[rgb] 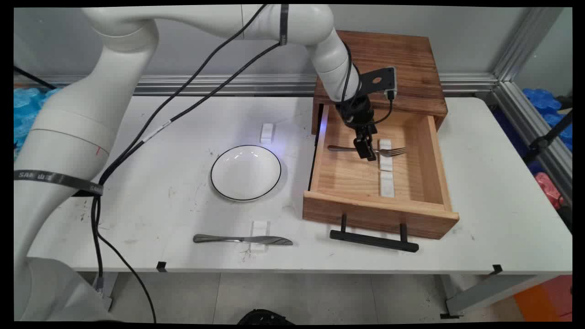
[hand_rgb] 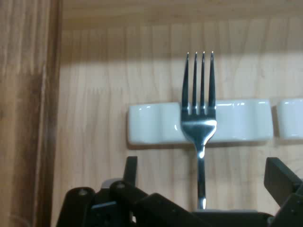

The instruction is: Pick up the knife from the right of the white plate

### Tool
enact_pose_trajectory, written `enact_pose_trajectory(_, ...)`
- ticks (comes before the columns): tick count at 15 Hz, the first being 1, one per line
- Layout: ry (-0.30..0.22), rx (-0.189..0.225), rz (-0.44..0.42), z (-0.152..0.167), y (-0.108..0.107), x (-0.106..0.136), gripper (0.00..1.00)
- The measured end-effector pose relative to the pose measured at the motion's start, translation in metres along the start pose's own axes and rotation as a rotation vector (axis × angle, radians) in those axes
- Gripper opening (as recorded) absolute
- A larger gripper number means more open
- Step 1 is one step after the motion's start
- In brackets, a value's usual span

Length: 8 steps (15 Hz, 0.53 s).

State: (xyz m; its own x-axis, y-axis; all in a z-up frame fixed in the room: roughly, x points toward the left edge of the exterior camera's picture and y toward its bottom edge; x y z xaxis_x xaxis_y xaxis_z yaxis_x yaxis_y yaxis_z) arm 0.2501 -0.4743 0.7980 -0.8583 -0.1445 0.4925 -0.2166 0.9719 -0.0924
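A silver fork (rgb: 394,151) lies crosswise in the open wooden drawer (rgb: 379,214), its neck resting on a white cutlery rest (rgb: 385,143). My gripper (rgb: 367,154) hangs low inside the drawer over the fork's handle. In the hand view the fork (hand_rgb: 200,118) points away from me, tines up, across the white rest (hand_rgb: 151,124). My gripper (hand_rgb: 204,169) is open, one finger (hand_rgb: 130,166) on each side of the handle, with clear gaps to it. One more white rest lies toward the drawer's front.
The drawer juts from a wooden cabinet (rgb: 388,64) at the back and has a black handle (rgb: 374,240). A white plate (rgb: 245,172) stands left of it. A knife (rgb: 242,239) lies on a white rest (rgb: 259,226) near the front edge. Another white rest (rgb: 266,133) sits behind the plate.
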Motion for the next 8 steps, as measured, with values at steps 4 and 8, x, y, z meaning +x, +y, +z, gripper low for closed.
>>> enact_pose_trajectory(4,0.024,-0.001,-0.028,-0.012,0.003,0.008,1.0)
enact_pose_trajectory(8,0.06,-0.015,-0.075,-0.031,0.011,0.023,1.0)
